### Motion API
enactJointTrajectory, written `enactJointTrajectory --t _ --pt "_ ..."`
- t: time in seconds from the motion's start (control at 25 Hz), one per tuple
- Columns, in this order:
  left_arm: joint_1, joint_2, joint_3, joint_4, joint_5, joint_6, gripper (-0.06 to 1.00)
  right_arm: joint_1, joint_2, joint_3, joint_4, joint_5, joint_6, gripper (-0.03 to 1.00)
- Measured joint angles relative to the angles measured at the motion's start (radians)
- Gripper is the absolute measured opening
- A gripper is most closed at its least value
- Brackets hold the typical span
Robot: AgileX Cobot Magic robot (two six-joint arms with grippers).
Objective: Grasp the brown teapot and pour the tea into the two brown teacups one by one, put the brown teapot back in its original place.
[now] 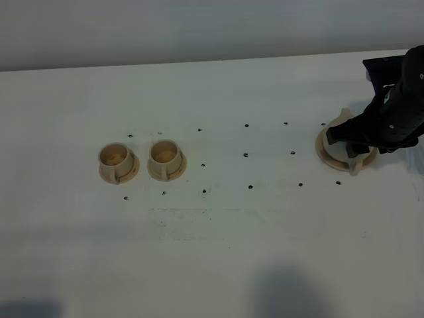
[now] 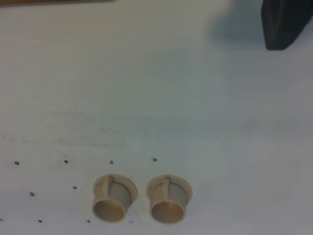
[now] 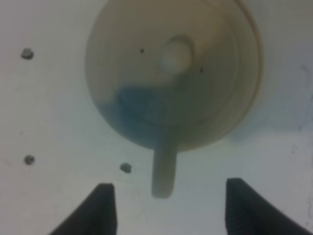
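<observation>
The brown teapot (image 3: pixel 171 73) sits on its round coaster, the original place (image 3: pixel 255 54), seen from above with the knob on top and the handle pointing toward me. My right gripper (image 3: pixel 171 208) hovers open over it, with the handle's end just ahead of the gap between the dark fingertips (image 3: pixel 100 210). From the high camera the right gripper (image 1: pixel 351 142) covers most of the teapot (image 1: pixel 356 164), and the coaster's rim (image 1: pixel 323 152) shows beside it. The two brown teacups (image 1: pixel 118 162) (image 1: pixel 165 159) stand side by side at the left, also seen as teacups (image 2: pixel 113 198) (image 2: pixel 168 198). The left gripper is out of the high camera's view.
The white table (image 1: pixel 265 252) carries small dark dots between the cups and the teapot. A dark finger of the left gripper shows at the far corner of the left wrist view. The table's back edge meets a grey wall (image 1: pixel 199 26).
</observation>
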Motion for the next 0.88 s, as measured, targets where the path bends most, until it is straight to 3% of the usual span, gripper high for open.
enactJointTrajectory --t 0.88 --pt "0.0 0.0 0.0 0.0 0.0 0.0 0.33 0.0 0.047 -0.001 0.001 -0.037 0.0 0.48"
